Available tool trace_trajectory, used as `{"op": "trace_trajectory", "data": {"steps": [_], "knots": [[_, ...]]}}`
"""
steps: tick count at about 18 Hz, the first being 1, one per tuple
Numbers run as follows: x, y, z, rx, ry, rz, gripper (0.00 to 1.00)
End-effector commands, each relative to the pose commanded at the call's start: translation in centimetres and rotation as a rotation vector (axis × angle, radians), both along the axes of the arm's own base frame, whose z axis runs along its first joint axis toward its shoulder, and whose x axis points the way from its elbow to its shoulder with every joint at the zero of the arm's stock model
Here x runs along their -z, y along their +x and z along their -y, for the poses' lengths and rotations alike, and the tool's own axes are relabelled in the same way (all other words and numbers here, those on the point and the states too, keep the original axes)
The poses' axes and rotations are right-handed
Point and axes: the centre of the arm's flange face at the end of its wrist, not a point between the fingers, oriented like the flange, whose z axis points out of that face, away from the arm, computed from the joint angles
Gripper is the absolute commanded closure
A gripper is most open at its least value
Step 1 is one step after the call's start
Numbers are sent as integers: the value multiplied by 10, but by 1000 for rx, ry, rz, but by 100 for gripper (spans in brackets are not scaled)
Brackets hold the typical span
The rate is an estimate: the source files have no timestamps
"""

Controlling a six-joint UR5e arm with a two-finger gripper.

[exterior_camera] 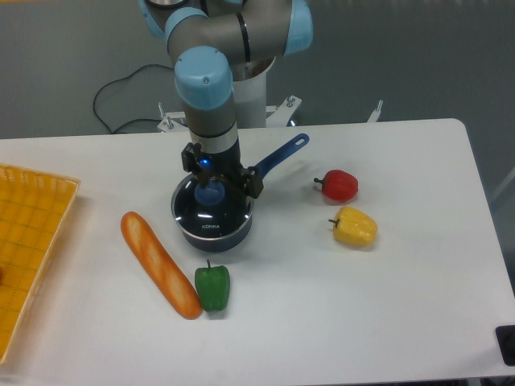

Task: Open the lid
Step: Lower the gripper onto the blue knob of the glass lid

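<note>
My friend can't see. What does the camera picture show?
A robot arm's gripper hangs right over the blue knob of a glass lid sitting on a dark blue saucepan. On the white table lie a bread loaf and green, red and yellow peppers.

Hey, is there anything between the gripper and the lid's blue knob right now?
Nothing visible stands in the way. The gripper hangs directly above the blue knob of the lid, which sits closed on the saucepan. The baguette and the peppers lie off to the sides.
</note>
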Motion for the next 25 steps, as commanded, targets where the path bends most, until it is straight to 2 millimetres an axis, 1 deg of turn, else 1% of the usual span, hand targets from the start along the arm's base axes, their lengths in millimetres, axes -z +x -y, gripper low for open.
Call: {"op": "trace_trajectory", "data": {"steps": [1,13,18,25], "knots": [[4,1,2,0,-6,5,0],[12,18,-2,14,-21,13,0],[12,20,-3,13,-27,6,0],[25,16,-6,9,-61,5,0]]}}
